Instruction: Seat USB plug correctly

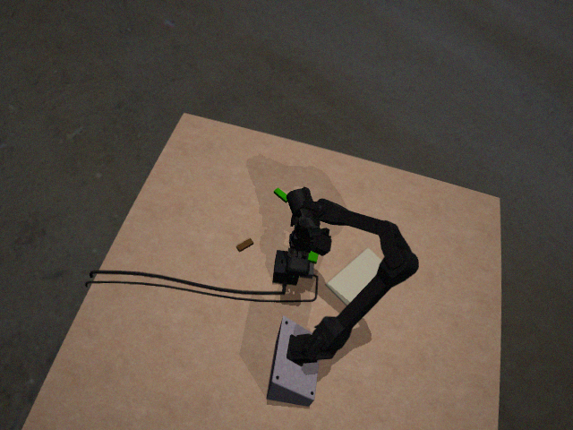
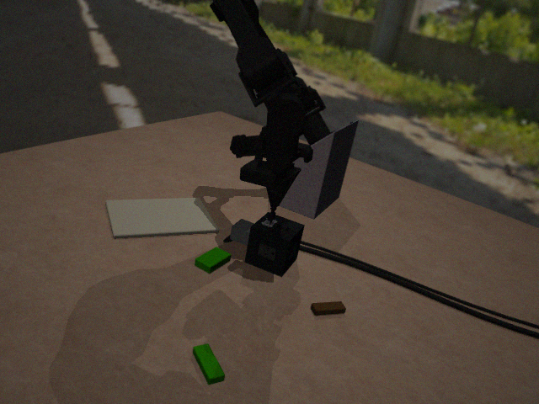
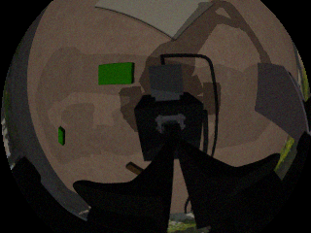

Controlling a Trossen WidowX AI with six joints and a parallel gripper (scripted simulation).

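The black power cube (image 1: 278, 267) (image 2: 291, 245) (image 3: 146, 127) stands upright on the table with a light grey socket (image 2: 270, 225) (image 3: 170, 117) on its top face. My gripper (image 2: 273, 211) (image 3: 174, 144) points down over the cube's top and is shut on the USB plug (image 3: 171, 128), a small dark piece at the fingertips, right at the socket. How deep the plug sits and which way round it is cannot be made out. In the top view the arm hides the fingertips.
A grey block plug (image 2: 240, 231) (image 3: 165, 79) sits in the cube's side. Two black cables (image 1: 184, 281) (image 2: 392, 278) run to the table edge. Green blocks (image 2: 212, 259) (image 2: 209, 364), a brown block (image 1: 244, 245) (image 2: 328, 308) and a cream slab (image 1: 354, 276) (image 2: 158, 217) lie around.
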